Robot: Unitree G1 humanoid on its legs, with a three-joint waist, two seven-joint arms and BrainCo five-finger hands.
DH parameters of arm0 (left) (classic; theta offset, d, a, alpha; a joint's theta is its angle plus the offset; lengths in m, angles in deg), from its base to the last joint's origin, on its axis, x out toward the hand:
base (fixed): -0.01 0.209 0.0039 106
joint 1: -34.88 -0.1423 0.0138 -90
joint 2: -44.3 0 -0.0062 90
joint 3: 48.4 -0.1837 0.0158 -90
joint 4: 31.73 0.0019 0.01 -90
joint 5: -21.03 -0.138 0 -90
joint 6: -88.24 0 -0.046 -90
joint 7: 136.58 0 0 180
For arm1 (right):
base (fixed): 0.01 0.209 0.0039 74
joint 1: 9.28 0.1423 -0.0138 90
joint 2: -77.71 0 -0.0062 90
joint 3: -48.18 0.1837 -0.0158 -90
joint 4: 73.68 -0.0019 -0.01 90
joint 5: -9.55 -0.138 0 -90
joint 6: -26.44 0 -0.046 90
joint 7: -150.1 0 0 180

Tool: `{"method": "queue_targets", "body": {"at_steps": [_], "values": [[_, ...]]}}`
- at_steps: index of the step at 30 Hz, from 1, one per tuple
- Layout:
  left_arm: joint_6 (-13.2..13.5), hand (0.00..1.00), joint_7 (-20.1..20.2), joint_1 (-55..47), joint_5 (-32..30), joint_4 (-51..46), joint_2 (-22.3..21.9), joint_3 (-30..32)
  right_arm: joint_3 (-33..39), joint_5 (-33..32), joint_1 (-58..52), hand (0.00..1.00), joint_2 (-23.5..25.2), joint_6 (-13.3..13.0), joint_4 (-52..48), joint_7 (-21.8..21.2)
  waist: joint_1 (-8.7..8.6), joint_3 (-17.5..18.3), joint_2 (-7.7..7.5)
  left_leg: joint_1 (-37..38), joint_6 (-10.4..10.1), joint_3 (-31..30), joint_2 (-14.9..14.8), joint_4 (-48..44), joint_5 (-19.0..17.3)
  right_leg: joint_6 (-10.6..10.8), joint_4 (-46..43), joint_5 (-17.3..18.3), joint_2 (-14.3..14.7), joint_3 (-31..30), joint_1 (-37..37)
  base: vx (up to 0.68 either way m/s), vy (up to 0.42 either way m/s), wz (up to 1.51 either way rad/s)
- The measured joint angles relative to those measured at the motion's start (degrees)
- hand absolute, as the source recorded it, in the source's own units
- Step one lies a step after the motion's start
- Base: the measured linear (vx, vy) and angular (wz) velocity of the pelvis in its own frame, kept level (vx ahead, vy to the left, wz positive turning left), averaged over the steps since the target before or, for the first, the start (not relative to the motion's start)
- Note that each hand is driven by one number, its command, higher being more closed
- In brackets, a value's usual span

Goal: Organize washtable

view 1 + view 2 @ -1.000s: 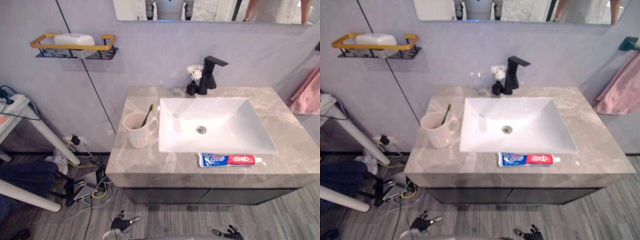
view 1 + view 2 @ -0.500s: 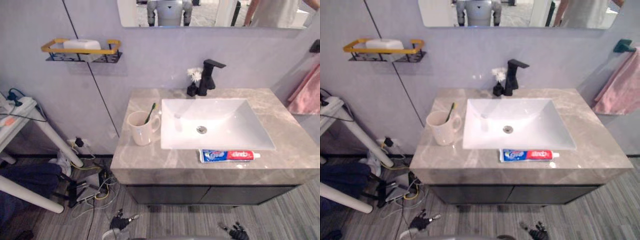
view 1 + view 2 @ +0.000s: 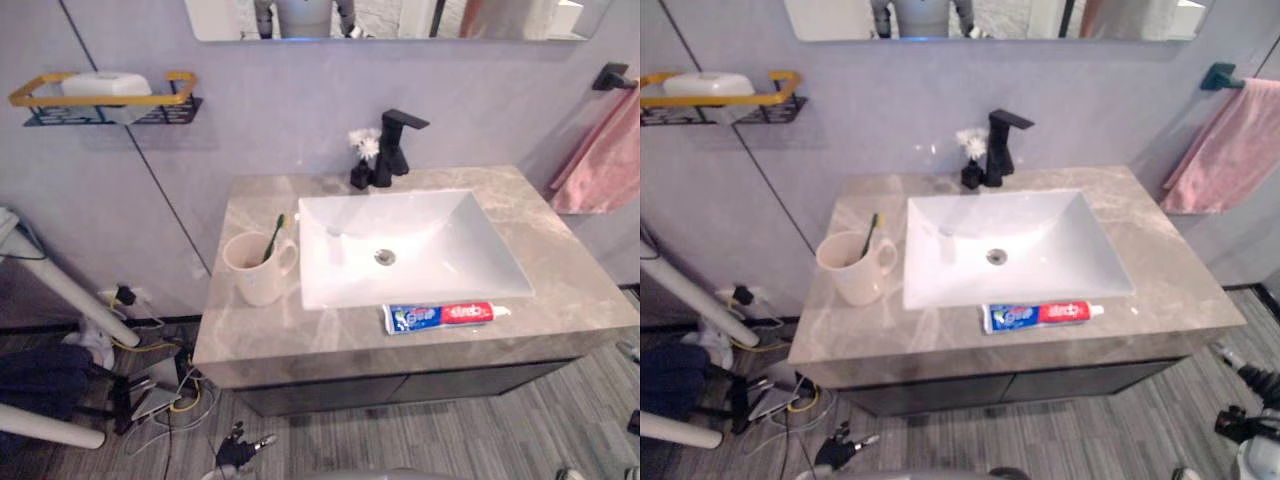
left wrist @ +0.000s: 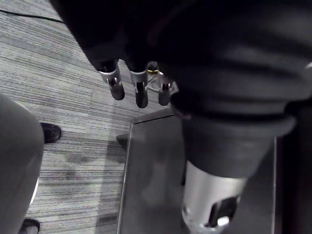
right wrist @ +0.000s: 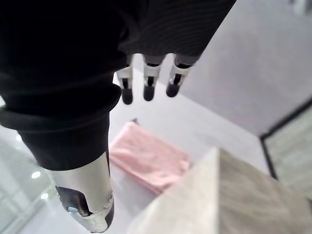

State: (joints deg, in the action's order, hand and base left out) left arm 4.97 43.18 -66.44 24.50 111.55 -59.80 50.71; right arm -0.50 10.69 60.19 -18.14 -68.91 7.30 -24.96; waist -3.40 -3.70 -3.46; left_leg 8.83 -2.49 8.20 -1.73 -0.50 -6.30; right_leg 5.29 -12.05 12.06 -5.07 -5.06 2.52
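Observation:
A beige cup (image 3: pixel 258 270) with a green toothbrush (image 3: pixel 273 238) stands on the grey marble washtable (image 3: pixel 330 340), left of the white sink (image 3: pixel 410 245). In front of the sink lies a blue, white and red toothpaste tube (image 3: pixel 445 316). The black faucet (image 3: pixel 395 148) and a small black vase with a white flower (image 3: pixel 362 160) stand behind the sink. My left hand (image 3: pixel 240 452) hangs low over the floor in front of the cabinet, its fingers (image 4: pixel 139 90) straight and empty. My right hand (image 3: pixel 1238 424) is off the washtable's right front corner, its fingers (image 5: pixel 147 80) straight and empty.
A pink towel (image 3: pixel 1225 145) hangs on the wall to the right of the washtable. On the left wall, a yellow-railed shelf (image 3: pixel 100 95) holds a white soap bar. Cables and a power strip (image 3: pixel 150 375) lie on the floor at the left by a white table leg (image 3: pixel 60 290).
The camera has shifted, so the washtable sits further left. My right hand has risen from low in front of the cabinet to the right side. Nothing on the washtable has moved.

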Motion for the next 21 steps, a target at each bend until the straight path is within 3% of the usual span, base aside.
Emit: {"method": "queue_targets", "body": {"at_steps": [1,7,12,16,21], "values": [[0.04,0.0,0.27,-0.53,-0.41,0.04,0.24,0.0,0.05,1.84,0.35,0.0,-2.0,-0.57,-3.28,-0.15,-0.89,0.65,-0.26,0.02,0.18,-0.1,0.22,0.02,-0.2,0.03,0.0,-0.02,-0.13,-0.04,-0.01,0.06,0.014,-0.03],[0.28,0.0,1.41,-0.89,-0.92,0.51,1.2,-0.53,-3.36,4.08,6.29,0.0,-11.52,-3.59,-6.11,-2.21,-2.05,1.47,-1.11,-0.2,1.12,-0.39,1.14,-0.45,-0.77,0.57,0.36,-0.9,-1.01,-0.78,-0.26,0.01,0.027,-0.06],[1.17,0.0,1.58,-0.73,-0.77,1.02,2.67,-4.97,-17.96,1.59,9.91,0.0,-21.95,-7.92,-4.3,-7.09,-2.04,2.0,-1.03,-2.87,1.72,-2.55,2.5,-2.53,-0.93,0.81,3.08,-2.94,-2.37,0.33,-0.12,-0.07,0.039,0.14],[1.41,0.0,1.58,0.54,-0.79,1.41,3.4,-7.66,-28.62,1.71,10.16,0.0,-28.25,-8.14,2.72,-11.78,-0.48,1.84,-1.1,-4.93,2.43,-5.11,3.46,-3.65,-0.36,1.06,4.73,-3.99,-3.38,2.48,0.31,-0.07,0.017,0.29],[1.44,0.0,1.6,1.32,-0.78,1.89,3.75,-9.65,-37.23,4.3,11.78,0.0,-30.43,-7.84,7.94,-15.57,-0.44,0.61,-0.45,-5.41,2.7,-6.68,4.28,-3.49,0.61,1.12,6.1,-4.07,-4.17,3.79,1.22,-0.07,0.003,0.18]]}}
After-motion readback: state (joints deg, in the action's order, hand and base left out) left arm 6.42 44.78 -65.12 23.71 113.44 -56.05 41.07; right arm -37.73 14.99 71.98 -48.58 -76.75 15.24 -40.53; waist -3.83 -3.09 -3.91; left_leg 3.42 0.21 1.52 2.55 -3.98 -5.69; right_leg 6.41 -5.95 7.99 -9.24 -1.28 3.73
